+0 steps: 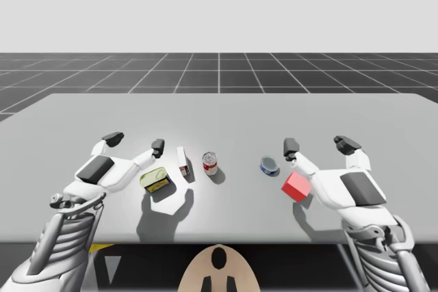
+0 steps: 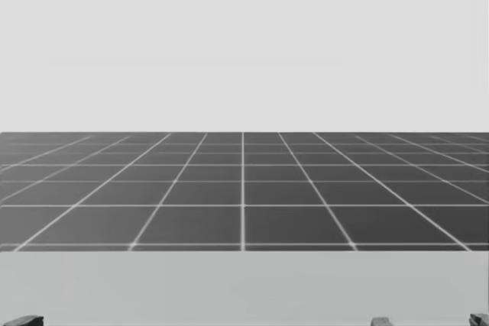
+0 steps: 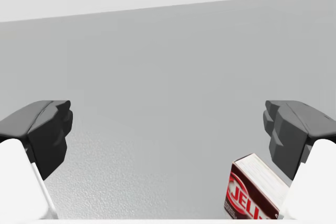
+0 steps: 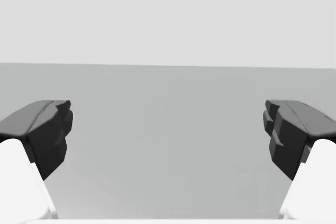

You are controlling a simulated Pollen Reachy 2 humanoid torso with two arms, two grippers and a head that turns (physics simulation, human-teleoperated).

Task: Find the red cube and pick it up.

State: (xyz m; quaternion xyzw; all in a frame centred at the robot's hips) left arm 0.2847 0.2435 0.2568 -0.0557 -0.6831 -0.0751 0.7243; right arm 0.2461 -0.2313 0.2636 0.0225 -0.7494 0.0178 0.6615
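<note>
The red cube (image 1: 295, 187) rests on the grey table (image 1: 226, 114), right of the middle and near the front edge. My right gripper (image 1: 319, 145) hovers open just beyond it; the cube lies against the inner side of that hand, behind the fingertips. In the right wrist view the right gripper (image 4: 168, 135) stands open with bare table between its fingers. My left gripper (image 1: 135, 142) is open at the table's left, and in its wrist view the left gripper (image 3: 168, 135) holds nothing.
A flat yellow tin (image 1: 155, 180) lies under my left hand. A red-and-white box (image 1: 183, 162) stands beside my left gripper, the same box (image 3: 254, 192) showing by one finger. A red-and-white can (image 1: 210, 163) and a short blue can (image 1: 269, 165) stand mid-table.
</note>
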